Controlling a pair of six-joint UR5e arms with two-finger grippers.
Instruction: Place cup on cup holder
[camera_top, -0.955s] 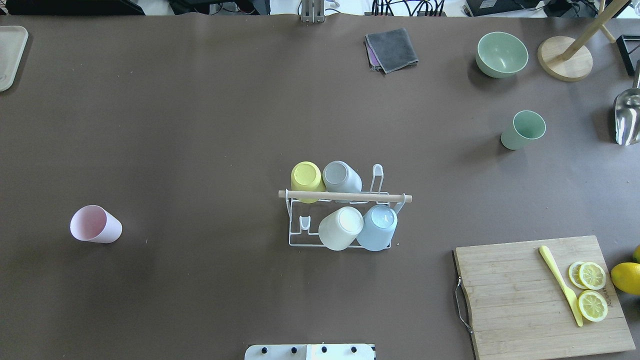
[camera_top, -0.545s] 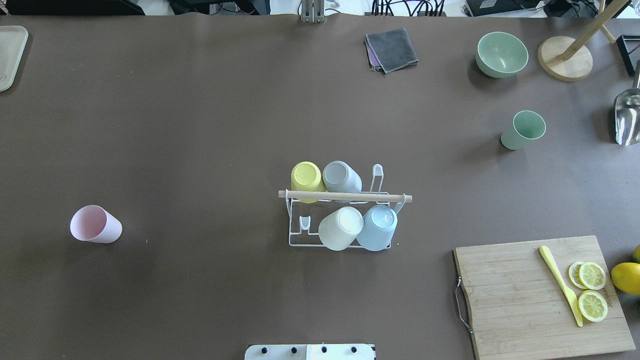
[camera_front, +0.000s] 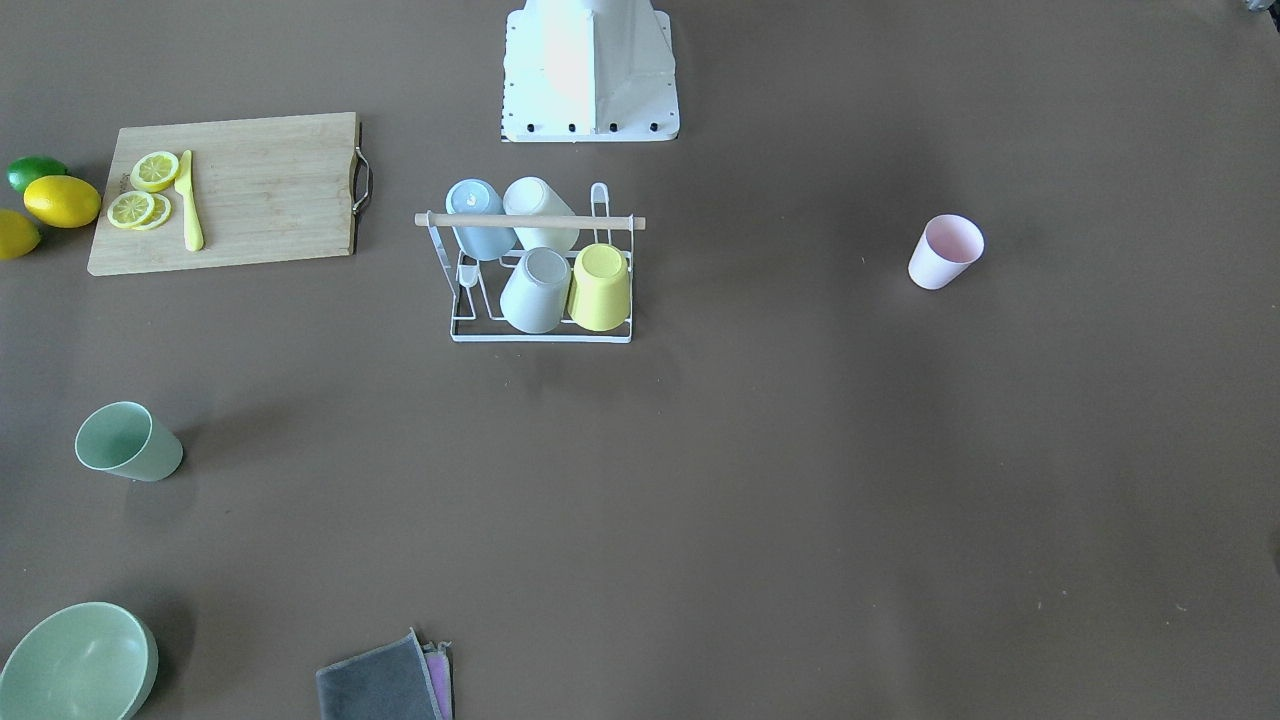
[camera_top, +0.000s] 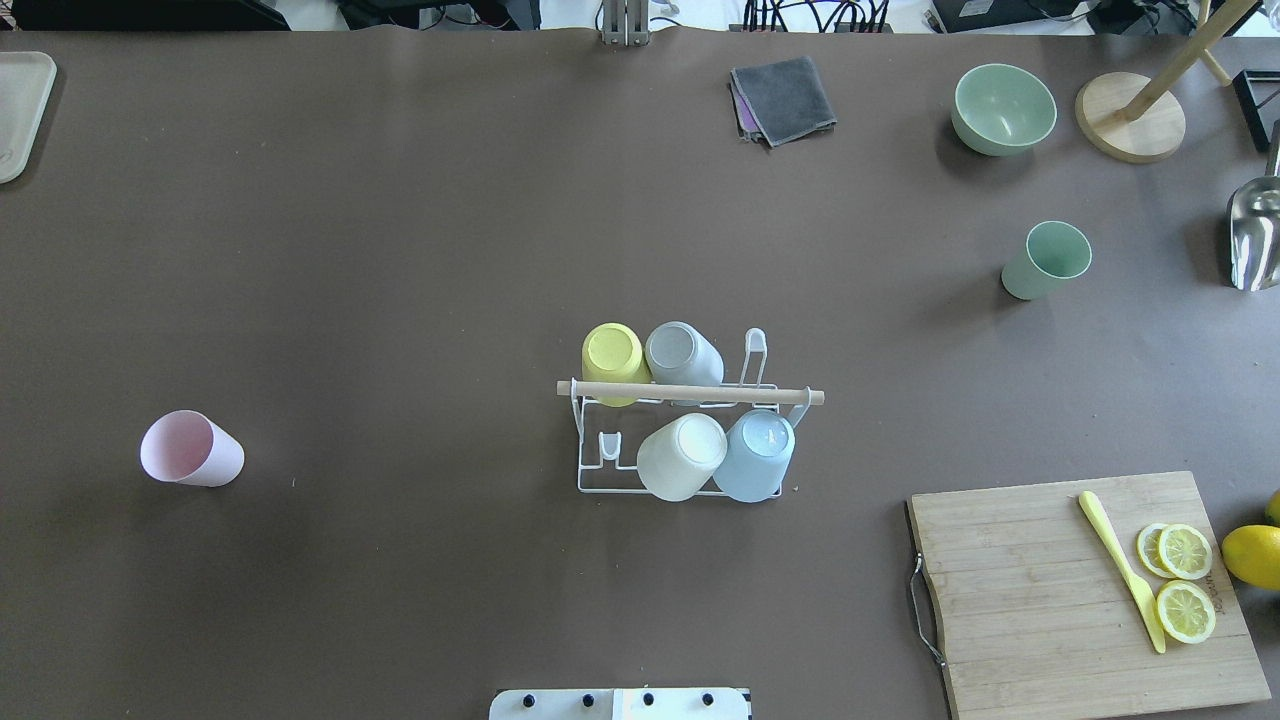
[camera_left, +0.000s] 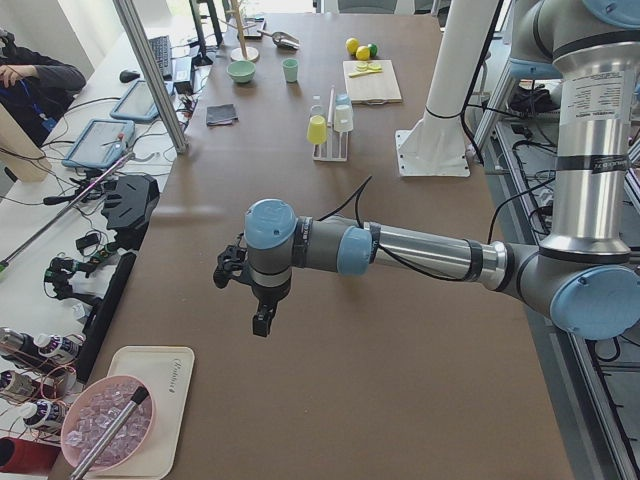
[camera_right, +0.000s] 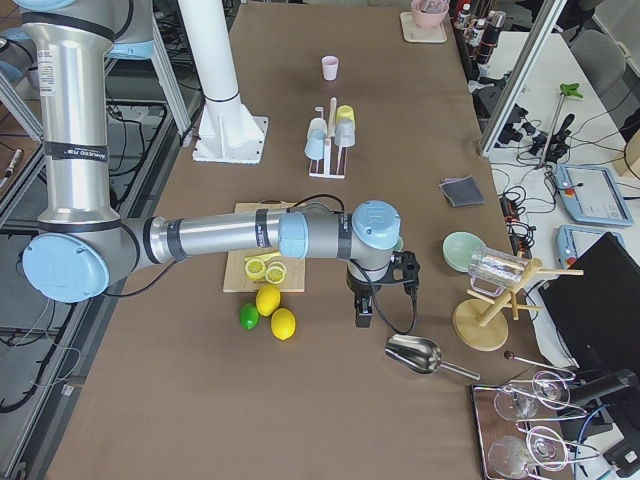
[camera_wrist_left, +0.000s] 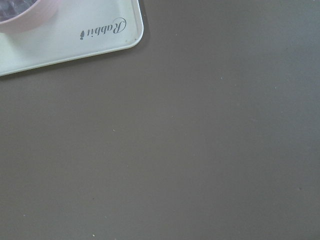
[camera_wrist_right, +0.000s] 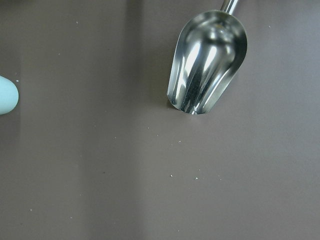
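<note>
The white wire cup holder (camera_top: 690, 392) stands mid-table and also shows in the front view (camera_front: 530, 220). It holds yellow, grey, white and blue cups upside down; two prongs are bare. A pink cup (camera_top: 190, 450) stands upright far to its left. A green cup (camera_top: 1045, 262) stands upright at the back right. My left gripper (camera_left: 262, 318) shows only in the exterior left view, hanging high over the table's left end, far from the pink cup. My right gripper (camera_right: 363, 308) shows only in the exterior right view, near the metal scoop. I cannot tell if either is open or shut.
A wooden cutting board (camera_top: 1000, 600) with lemon slices and a yellow knife lies front right. A green bowl (camera_top: 1003, 108), grey cloth (camera_top: 783, 98), wooden stand base (camera_top: 1130, 115) and metal scoop (camera_wrist_right: 207, 62) sit at the back right. A white tray (camera_wrist_left: 65, 40) lies at the left end.
</note>
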